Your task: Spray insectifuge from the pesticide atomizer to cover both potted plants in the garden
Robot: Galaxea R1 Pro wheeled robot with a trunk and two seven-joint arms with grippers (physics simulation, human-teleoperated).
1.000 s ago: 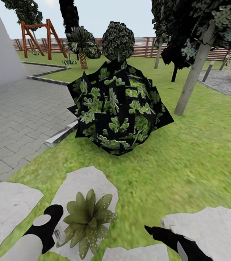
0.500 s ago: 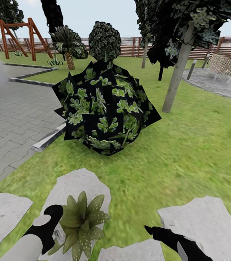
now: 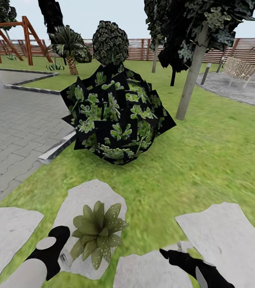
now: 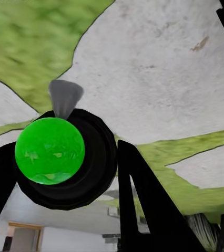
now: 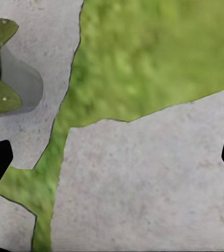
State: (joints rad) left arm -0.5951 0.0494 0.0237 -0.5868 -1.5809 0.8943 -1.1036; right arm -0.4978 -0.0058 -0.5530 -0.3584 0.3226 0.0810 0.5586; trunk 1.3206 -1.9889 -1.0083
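The left gripper (image 3: 65, 256) hid most of the pesticide atomizer (image 3: 66, 260) (only a grey sliver showed), and the right gripper (image 3: 171, 253) was cut off by the frame edge.

Low green plant (image 3: 96, 232) with pointed, speckled leaves sits on a grey stepping stone (image 3: 83, 200) in the lawn (image 3: 207, 160). Left gripper (image 3: 52, 250), black with pale arm, just beside the plant on its left; a small whitish-grey sprayer (image 3: 65, 260) shows between gripper and leaves. Right gripper (image 3: 179, 256) over a lower stone, near another slab (image 3: 227, 236). Beyond: big dark leafy bush (image 3: 115, 116), tree trunk (image 3: 189, 80), paved area (image 3: 11, 128), palm (image 3: 68, 46), wooden swing frame (image 3: 11, 36), brown slatted fence (image 3: 231, 48).
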